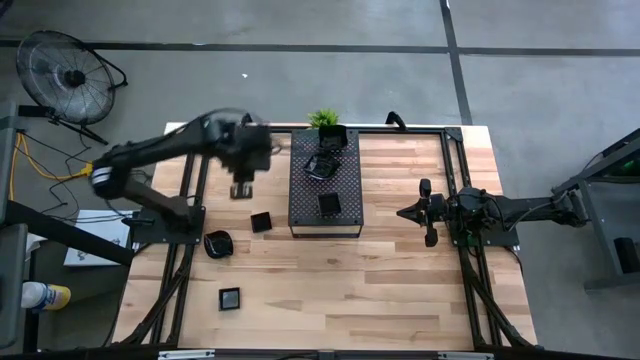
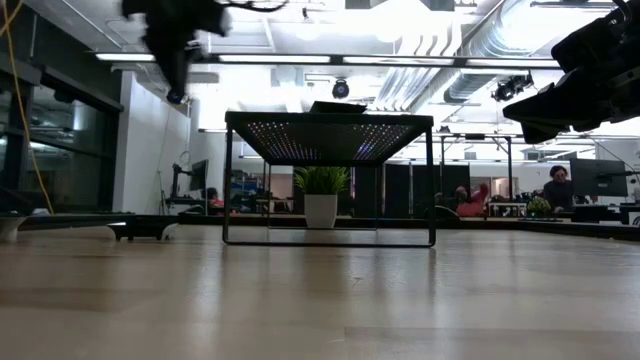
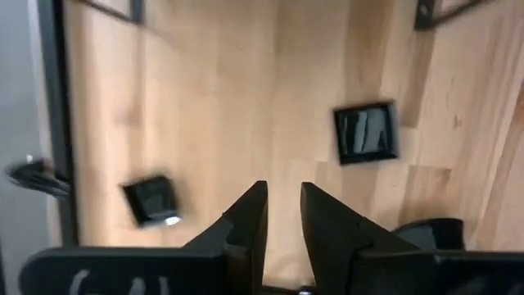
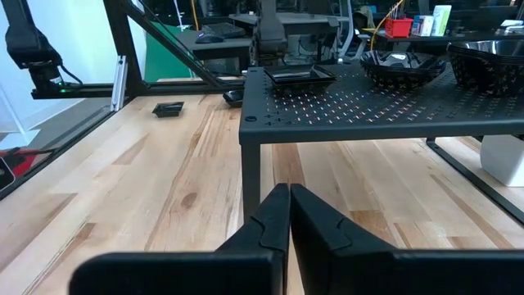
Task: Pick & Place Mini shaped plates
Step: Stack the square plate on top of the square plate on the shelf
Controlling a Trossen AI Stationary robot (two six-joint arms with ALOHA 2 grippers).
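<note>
Three mini shaped plates lie on the wooden table: a square one [image 1: 261, 222], a rounded one [image 1: 218, 243] and a square one [image 1: 230, 297] near the front. More plates [image 1: 328, 204] [image 1: 322, 165] sit on the raised perforated tray [image 1: 345, 215]. My left gripper [image 1: 241, 190] hangs well above the table, left of the tray, pointing down and blurred. In its wrist view the fingers [image 3: 282, 205] stand slightly apart with nothing between them, above bare wood between two square plates [image 3: 366, 131] [image 3: 151, 199]. My right gripper [image 1: 405, 212] rests shut and level, right of the tray.
The tray stands on thin legs [image 2: 432, 180] at the table's far middle, with a small green plant [image 1: 323, 120] behind it. Black frame rails [image 1: 185, 200] run along both sides of the table. Bare wood lies in front of the tray.
</note>
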